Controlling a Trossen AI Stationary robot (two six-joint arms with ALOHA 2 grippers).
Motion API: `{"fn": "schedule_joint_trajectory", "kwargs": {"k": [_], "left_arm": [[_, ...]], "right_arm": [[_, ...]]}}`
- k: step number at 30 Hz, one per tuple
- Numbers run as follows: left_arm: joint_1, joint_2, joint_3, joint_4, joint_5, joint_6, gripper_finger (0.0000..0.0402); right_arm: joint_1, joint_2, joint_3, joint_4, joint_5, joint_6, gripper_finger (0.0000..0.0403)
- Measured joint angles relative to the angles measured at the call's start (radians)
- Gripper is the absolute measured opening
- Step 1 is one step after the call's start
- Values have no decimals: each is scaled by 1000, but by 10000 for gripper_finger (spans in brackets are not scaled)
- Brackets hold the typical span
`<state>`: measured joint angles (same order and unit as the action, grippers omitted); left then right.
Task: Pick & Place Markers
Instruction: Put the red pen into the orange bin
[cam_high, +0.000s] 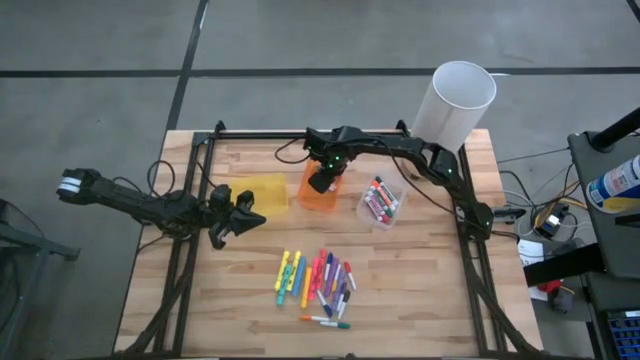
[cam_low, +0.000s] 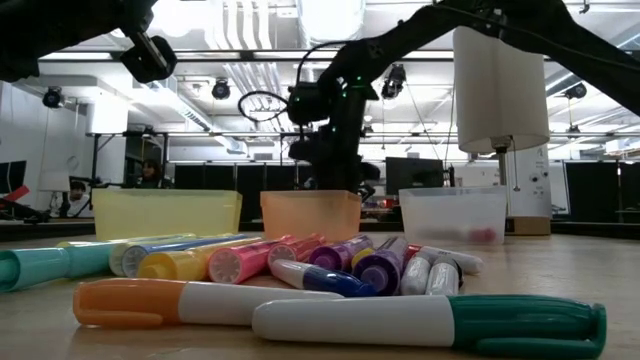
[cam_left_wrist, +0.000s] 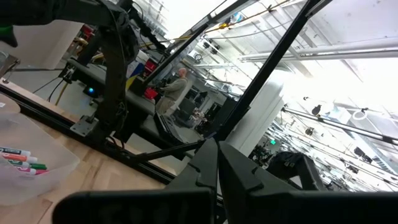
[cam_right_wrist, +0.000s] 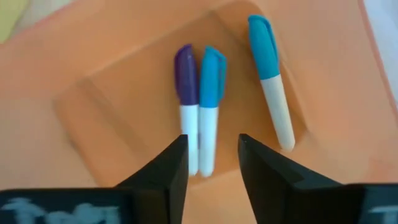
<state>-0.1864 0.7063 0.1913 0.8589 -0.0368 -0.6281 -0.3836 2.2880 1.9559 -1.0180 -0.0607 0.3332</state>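
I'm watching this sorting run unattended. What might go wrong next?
The right gripper hangs open, low inside the orange bin, above three markers; lifting out carelessly might snag the rim and tip it. The remaining pile lies tightly packed, so the next grasp may catch two pens.

Yellow bin (cam_high: 262, 191), orange bin (cam_high: 322, 196), clear bin (cam_high: 383, 206)

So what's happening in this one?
The robot is sorting markers into bins. The right gripper hangs over the orange bin with its fingers apart and nothing between them; three markers lie on the bin's floor beneath it, one purple-capped and two blue-capped. The clear bin already holds several markers. A loose pile of markers waits on the table. The left gripper is shut, parked beside the yellow bin.
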Motion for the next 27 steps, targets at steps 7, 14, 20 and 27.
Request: {"fn": "schedule_joint_trajectory", "kwargs": {"k": [7,14,20,27], "left_arm": [[0,0,0,-2,0,1,9],[1,0,0,-1,0,1,9],[0,0,0,-3,15,0,9],[0,0,0,-3,19,0,9]], "right_arm": [[57,-114,0,-37,2,15,135],[178,-193,1,-80,3,115,120],[316,-200,1,-171,0,229,110],[461,-201,-6,-216,7,350,99]]}}
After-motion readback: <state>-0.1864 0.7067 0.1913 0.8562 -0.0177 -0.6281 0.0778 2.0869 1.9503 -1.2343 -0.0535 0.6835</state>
